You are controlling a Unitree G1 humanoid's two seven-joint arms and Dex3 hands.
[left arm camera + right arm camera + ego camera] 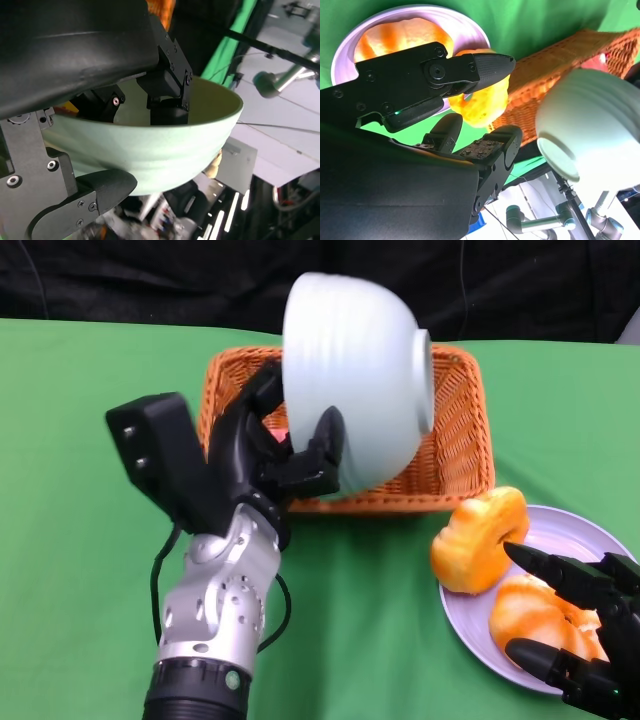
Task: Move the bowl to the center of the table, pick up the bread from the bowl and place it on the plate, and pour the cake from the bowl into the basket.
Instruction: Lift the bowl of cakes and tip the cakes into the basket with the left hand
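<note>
A: Where's the bowl (365, 390) rn?

B: Up in the air, over the basket (455, 455). It's tipped on its side, w/ its foot facing the robot's right.

A: Who's got it?

B: The left hand (270, 455). The thumb presses on the outside of the bowl, other fingers go over the rim & inside. The left wrist cam shows that too: fingers (167, 85) in the bowl, thumb under the wall.

A: And the bread?

B: One piece of bread (480, 538) leans on the edge of the plate (565, 530), partly hanging off toward the basket. Another bread piece (540, 618) lies flat on the plate, next to it.

A: The right hand (575, 630)?

B: Low, over the plate, fingers apart, holding nothing. One fingertip is v. close to the first bread; can't tell if it touches.

A: The cake?

B: Something pink-red shows in the basket behind the bowl, prob. too hidden to name. The basket sits on the green table (90, 590), just beside the plate.
</note>
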